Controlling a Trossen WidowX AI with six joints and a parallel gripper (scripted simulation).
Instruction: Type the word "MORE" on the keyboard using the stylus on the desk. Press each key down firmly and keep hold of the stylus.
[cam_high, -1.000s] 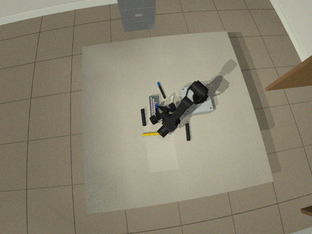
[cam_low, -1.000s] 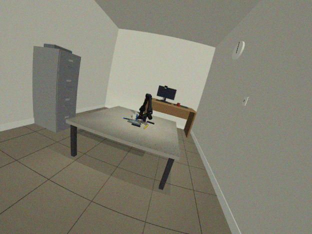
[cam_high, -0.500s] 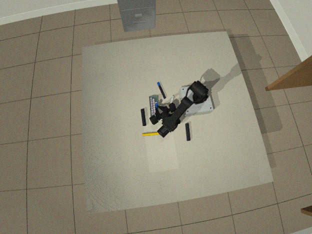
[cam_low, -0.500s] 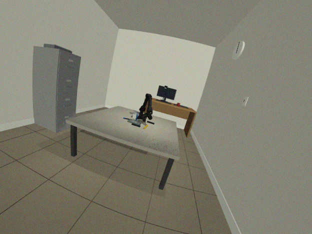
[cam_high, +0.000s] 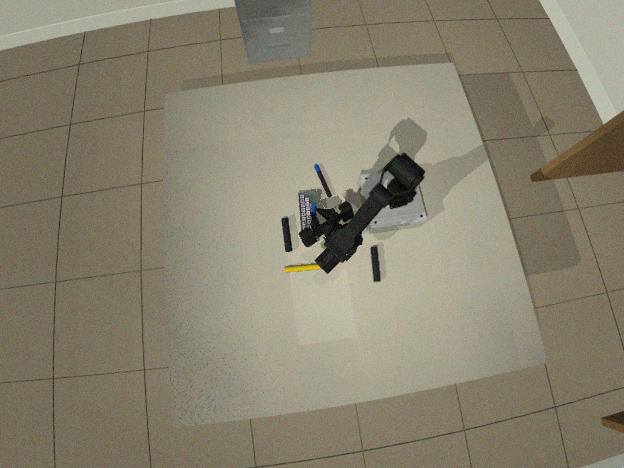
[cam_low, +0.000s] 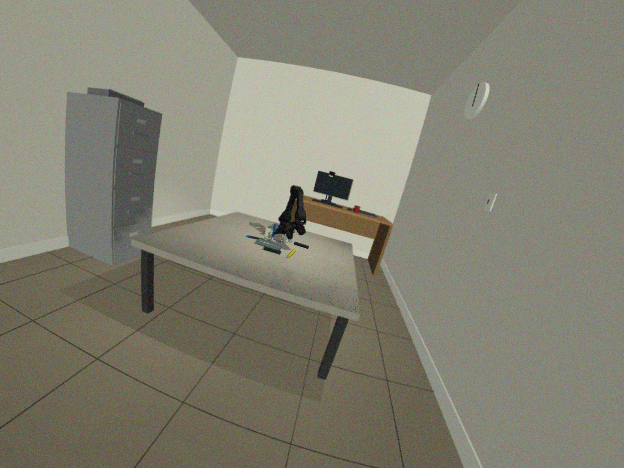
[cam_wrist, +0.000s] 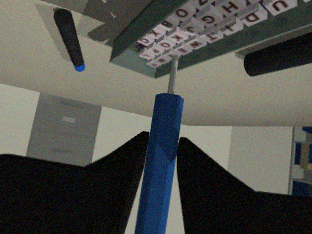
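Note:
My gripper is shut on the blue stylus, whose body stands between both fingertips in the wrist view. The stylus's thin grey tip points at the keyboard and overlaps the edge row of light keys near its far end in the wrist view. The keyboard has a dark green frame with several rows of lettered keys. The letters under the tip are too blurred to read surely, and I cannot tell whether the tip touches or presses a key.
A black pen with a blue end lies beside the keyboard. A black bar lies on its other side. A yellow bar and another black bar lie near the arm.

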